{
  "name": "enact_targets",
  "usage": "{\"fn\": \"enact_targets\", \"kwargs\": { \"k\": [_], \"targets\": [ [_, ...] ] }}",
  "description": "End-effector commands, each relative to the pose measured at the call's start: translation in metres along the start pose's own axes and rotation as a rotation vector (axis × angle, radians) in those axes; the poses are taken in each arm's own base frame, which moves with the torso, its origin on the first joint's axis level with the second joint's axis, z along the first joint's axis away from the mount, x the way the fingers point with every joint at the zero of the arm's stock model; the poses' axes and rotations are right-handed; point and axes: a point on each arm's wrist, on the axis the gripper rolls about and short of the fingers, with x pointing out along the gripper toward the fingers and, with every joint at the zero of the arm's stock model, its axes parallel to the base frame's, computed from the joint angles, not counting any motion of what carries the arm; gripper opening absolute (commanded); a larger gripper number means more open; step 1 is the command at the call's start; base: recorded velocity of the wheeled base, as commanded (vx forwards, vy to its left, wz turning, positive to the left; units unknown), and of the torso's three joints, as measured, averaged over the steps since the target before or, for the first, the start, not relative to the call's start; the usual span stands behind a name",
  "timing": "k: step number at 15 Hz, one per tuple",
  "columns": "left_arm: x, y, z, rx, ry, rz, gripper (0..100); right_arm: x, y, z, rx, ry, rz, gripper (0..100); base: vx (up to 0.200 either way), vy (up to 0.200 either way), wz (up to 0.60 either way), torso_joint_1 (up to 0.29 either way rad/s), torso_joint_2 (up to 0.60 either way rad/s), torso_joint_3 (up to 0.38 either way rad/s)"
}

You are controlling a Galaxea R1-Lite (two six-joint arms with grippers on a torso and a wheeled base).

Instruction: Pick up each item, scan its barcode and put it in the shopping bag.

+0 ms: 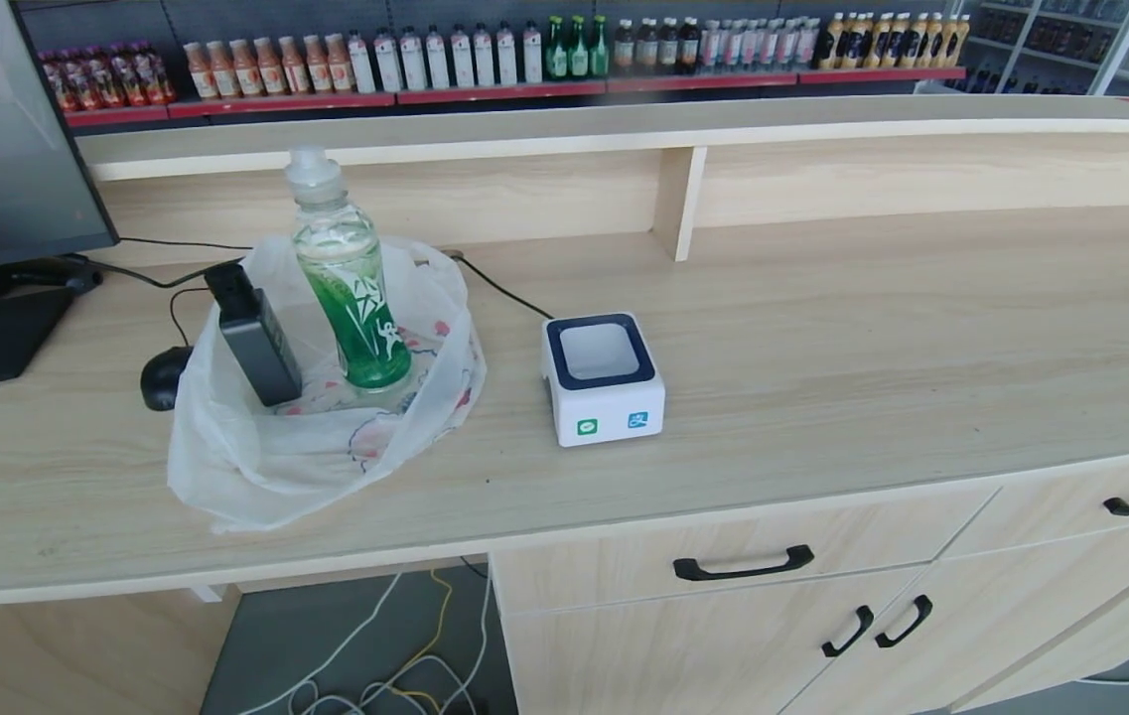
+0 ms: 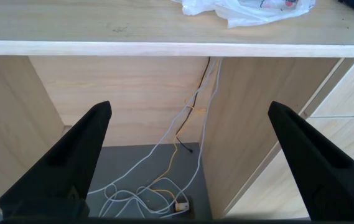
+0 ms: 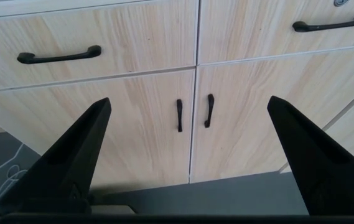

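The scanner is white, with a navy frame round its pale window and one green and one blue icon on its front. Left of it, the shopping bag is translucent white with red and blue print. Inside are a green bottle with white leaf markings and a dark grey box. The counter is pale wood grain.
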Motion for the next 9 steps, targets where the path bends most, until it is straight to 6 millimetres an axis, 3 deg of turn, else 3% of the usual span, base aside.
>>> {"fn": "enact_targets", "kwargs": {
  "k": [1, 9],
  "targets": [
    [0.0, 0.0, 0.0, 0.0, 0.0, 0.0, 100, 0.0001, 0.0, 0.0001, 0.0, 0.001, 0.0, 100, 0.0, 0.0, 0.0, 0.0, 0.0, 0.0],
    [0.0, 0.0, 0.0, 0.0, 0.0, 0.0, 100, 0.0001, 0.0, 0.0001, 0.0, 0.001, 0.0, 100, 0.0, 0.0, 0.0, 0.0, 0.0, 0.0]
  ]
}}
